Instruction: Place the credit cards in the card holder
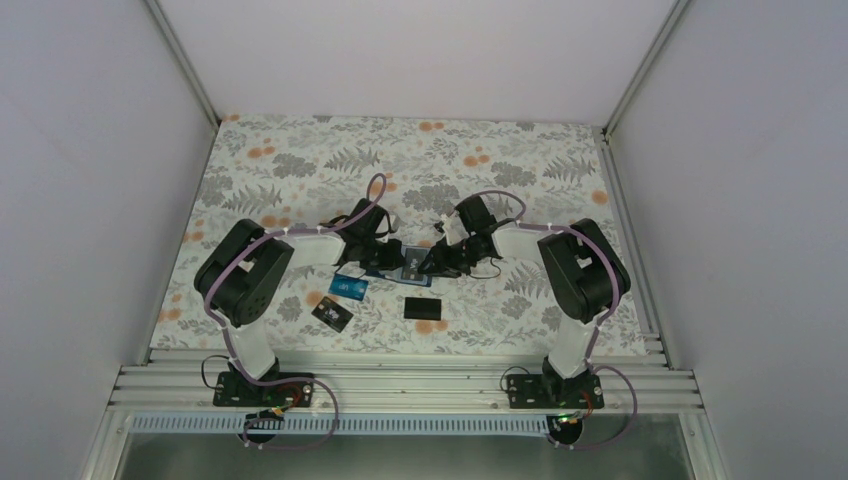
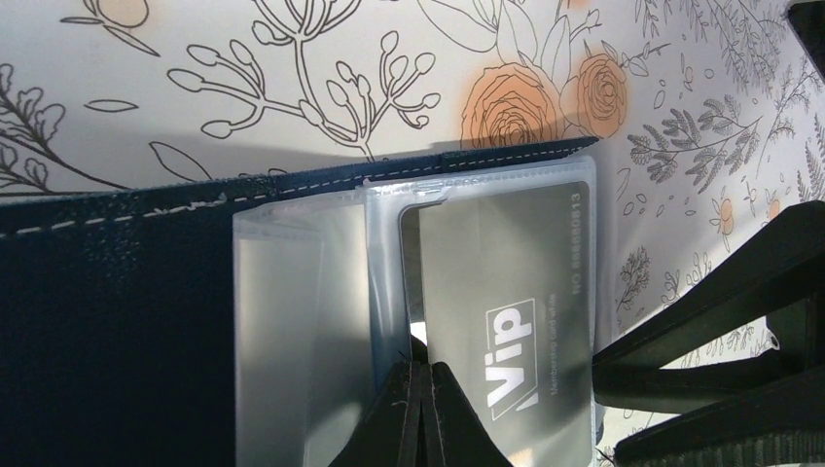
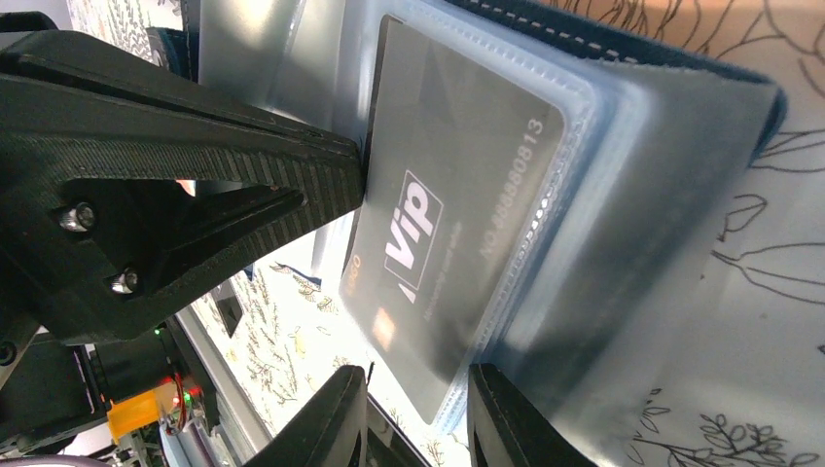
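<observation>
1. Card holder (image 2: 117, 321) lies open between both grippers. A black VIP card (image 2: 506, 321) sits in its clear sleeve (image 2: 282, 341), seemingly most of the way in.
2. Left gripper (image 2: 420, 409) is pinched together, tips against the sleeves beside that card. The right gripper (image 3: 420, 389) has its jaws apart, straddling the card's near corner.
3. Three cards are not yet stowed: the teal card (image 1: 350, 287), marked black card (image 1: 332, 316) and plain black card (image 1: 424, 306) lie loose behind the grippers, nearer the robot.

Navy card holder (image 2: 97, 321), seemingly grey-black Vip card (image 2: 506, 292)
</observation>
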`<state>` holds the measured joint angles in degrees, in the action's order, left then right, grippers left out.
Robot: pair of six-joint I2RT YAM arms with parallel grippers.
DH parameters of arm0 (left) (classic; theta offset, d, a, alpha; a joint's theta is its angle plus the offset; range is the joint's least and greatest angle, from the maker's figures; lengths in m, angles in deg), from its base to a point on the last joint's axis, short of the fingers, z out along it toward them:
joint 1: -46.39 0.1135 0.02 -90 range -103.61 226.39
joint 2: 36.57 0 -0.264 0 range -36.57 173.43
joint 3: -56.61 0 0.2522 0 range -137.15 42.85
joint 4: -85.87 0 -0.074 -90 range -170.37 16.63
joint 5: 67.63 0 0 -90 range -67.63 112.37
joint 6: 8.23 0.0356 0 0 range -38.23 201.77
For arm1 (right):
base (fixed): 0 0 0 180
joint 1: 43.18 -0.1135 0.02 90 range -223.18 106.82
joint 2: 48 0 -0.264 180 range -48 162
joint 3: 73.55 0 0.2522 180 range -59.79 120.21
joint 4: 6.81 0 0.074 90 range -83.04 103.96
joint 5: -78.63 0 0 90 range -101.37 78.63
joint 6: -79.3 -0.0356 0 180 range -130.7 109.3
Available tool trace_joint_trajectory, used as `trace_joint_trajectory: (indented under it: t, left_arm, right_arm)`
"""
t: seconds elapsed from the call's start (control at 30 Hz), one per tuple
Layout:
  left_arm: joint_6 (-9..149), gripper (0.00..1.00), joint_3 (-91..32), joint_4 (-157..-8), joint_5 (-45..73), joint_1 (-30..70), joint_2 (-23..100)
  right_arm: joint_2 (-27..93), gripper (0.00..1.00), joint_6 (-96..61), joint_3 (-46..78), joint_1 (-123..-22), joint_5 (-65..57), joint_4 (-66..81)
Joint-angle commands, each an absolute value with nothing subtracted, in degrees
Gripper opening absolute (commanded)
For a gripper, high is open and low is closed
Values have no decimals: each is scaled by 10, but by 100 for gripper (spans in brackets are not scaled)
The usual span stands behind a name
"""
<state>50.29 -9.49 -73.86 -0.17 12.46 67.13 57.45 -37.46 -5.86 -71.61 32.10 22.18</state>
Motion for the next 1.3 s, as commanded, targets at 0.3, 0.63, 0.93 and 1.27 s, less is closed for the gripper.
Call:
trace_joint_trajectory:
  t: [0.3,0.63,0.93,1.27]
  left_arm:
    - [502,2,-85,-729,-1,121,695]
    - [500,2,-83,-731,-1,121,697]
    - [498,2,-82,-731,-1,121,697]
    - [498,2,-79,-731,0,120,698]
  right_arm:
    - [565,29,-382,-59,-720,309,214]
    - [556,29,-385,-68,-720,304,212]
    - [552,29,-389,-72,-718,299,208]
    - [540,29,-391,-85,-714,288,206]
